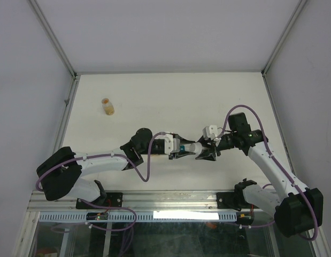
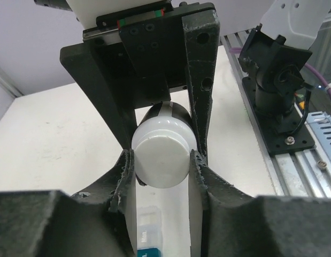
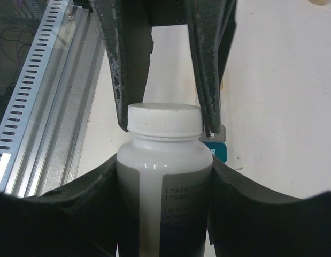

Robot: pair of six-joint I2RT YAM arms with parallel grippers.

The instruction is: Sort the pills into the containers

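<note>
Bottle is held up at mid-bench between the 2 arms. Its long axis lies flat and runs left-right in the top view, with the cap end toward the left arm. Left fingers pinch the cap from both sides. Right fingers clamp the white body just under the shoulder. Both arms are on it, so the coming move looks like a twist about that axis to get the cap off.

Strip of compartments lies on the bench right under the bottle. Only 1 teal cell and 1 clear cell show; the fingers hide the rest. No loose pills are visible. Small orange jar stands well apart at far left and is not in the way.

Risk: the cap or pills could drop beside the strip once the bottle opens.
</note>
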